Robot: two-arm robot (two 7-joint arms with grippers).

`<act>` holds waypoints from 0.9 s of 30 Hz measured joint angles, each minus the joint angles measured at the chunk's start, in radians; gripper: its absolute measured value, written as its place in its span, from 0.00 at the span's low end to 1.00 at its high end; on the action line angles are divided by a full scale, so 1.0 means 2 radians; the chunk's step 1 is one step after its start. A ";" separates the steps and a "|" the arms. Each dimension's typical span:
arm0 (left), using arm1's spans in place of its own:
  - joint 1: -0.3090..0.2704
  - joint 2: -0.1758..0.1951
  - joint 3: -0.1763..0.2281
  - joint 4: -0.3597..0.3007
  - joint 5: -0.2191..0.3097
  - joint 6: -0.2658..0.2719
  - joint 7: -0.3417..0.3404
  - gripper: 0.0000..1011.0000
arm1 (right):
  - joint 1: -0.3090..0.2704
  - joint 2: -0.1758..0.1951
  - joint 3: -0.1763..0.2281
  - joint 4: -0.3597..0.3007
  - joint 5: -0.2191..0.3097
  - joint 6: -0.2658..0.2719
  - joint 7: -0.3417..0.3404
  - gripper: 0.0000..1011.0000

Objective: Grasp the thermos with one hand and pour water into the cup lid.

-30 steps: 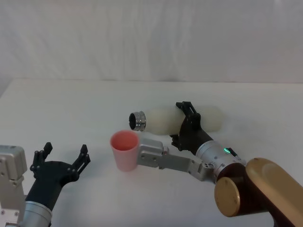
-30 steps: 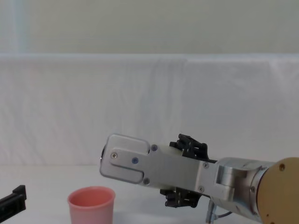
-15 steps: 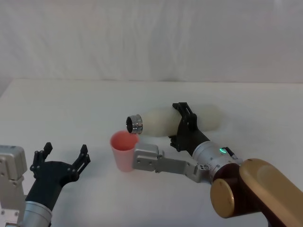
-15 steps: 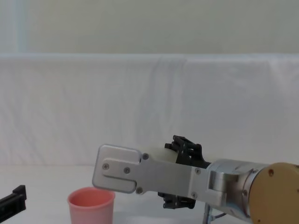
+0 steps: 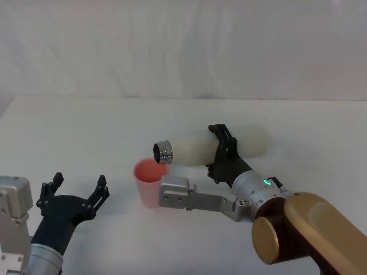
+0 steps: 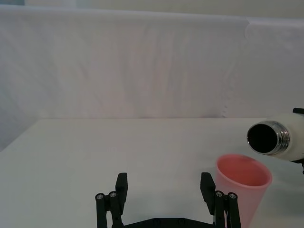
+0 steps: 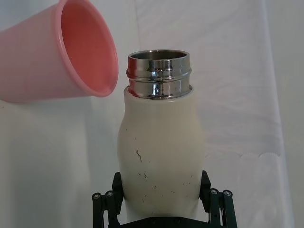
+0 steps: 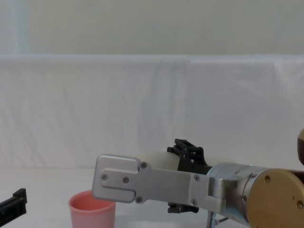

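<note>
The thermos is being held on its side above the table by the right hand, its neck just over the cup lid. The left hand is being kept open, left of the cup lid.

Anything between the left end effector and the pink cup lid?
No: in the head view only bare white table separates the open left end effector from the cup lid.

Cream-white thermos with steel neck and dark scuffs; salmon-pink cup lid; white table
</note>
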 joint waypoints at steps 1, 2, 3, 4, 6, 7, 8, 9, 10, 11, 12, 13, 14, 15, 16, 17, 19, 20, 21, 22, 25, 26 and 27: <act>0.000 0.000 0.000 0.000 0.000 0.000 0.000 0.99 | 0.000 0.000 0.000 0.000 -0.002 0.001 0.000 0.94; 0.000 0.000 0.000 0.000 0.000 0.000 0.000 0.99 | 0.000 0.000 0.000 0.000 -0.002 0.001 0.000 0.94; 0.000 0.000 0.000 0.000 0.000 0.000 0.000 0.99 | 0.000 -0.001 0.000 0.001 -0.004 0.002 0.001 0.94; 0.000 0.000 0.000 0.000 0.000 0.000 0.000 0.99 | 0.001 -0.001 0.000 0.001 -0.004 0.002 0.001 0.94; 0.000 0.000 0.000 0.000 0.000 0.000 0.000 0.99 | 0.002 -0.001 0.000 0.002 -0.006 0.003 0.002 0.94; 0.000 0.000 0.000 0.000 0.000 0.000 0.000 0.99 | 0.002 -0.001 0.000 0.003 -0.007 0.003 0.002 0.94; 0.000 0.000 0.000 0.000 0.000 0.000 0.000 0.99 | 0.003 -0.001 0.000 0.003 -0.007 0.003 0.002 0.94; 0.000 0.000 0.000 0.000 0.000 0.000 0.000 0.99 | 0.003 -0.002 0.000 0.004 -0.008 0.003 0.002 0.94; 0.000 0.000 0.000 0.000 0.000 0.000 0.000 0.99 | 0.004 -0.002 0.000 0.005 -0.009 0.003 0.002 0.94; 0.000 0.000 0.000 0.000 0.000 0.000 0.000 0.99 | 0.004 -0.003 0.000 0.006 -0.009 0.003 0.002 0.94; 0.000 0.000 0.000 0.000 0.000 0.000 0.000 0.99 | 0.005 -0.003 0.000 0.007 -0.010 0.003 0.002 0.94; 0.000 0.000 0.000 0.000 0.000 0.000 0.000 0.99 | 0.005 -0.003 0.000 0.007 -0.010 0.003 0.002 0.94; 0.000 0.000 0.000 0.000 0.000 0.000 0.000 0.99 | 0.005 -0.003 0.000 0.007 -0.011 0.003 0.002 0.94; 0.000 0.000 0.000 0.000 0.000 0.000 0.000 0.99 | 0.006 -0.003 -0.001 0.008 -0.012 0.003 0.002 0.94; 0.000 0.000 0.000 0.000 0.000 0.000 0.000 0.99 | 0.006 -0.003 -0.001 0.008 -0.012 0.003 0.002 0.94; 0.000 0.000 0.000 0.000 0.000 0.000 0.000 0.99 | 0.007 -0.004 -0.001 0.009 -0.013 0.002 0.001 0.94; 0.000 0.000 0.000 0.000 0.000 0.000 0.000 0.99 | 0.008 -0.004 -0.003 0.011 -0.015 0.002 0.001 0.94; 0.000 0.000 0.000 0.000 0.000 0.000 0.000 0.99 | 0.008 -0.004 -0.003 0.011 -0.015 0.002 0.001 0.94; 0.000 0.000 0.000 0.000 0.000 0.000 0.000 0.99 | 0.009 -0.004 -0.004 0.012 -0.017 0.002 0.001 0.94; 0.000 0.000 0.000 0.000 0.000 0.000 0.000 0.99 | 0.010 -0.004 -0.005 0.013 -0.018 0.002 0.000 0.94; 0.000 0.000 0.000 0.000 0.000 0.000 0.000 0.99 | 0.011 -0.004 -0.006 0.013 -0.021 0.002 0.000 0.94; 0.000 0.000 0.000 0.000 0.000 0.000 0.000 0.99 | 0.011 -0.004 -0.007 0.014 -0.022 0.002 0.000 0.94; 0.000 0.000 0.000 0.000 0.000 0.000 0.000 0.99 | 0.011 -0.004 -0.007 0.014 -0.022 0.002 0.000 0.94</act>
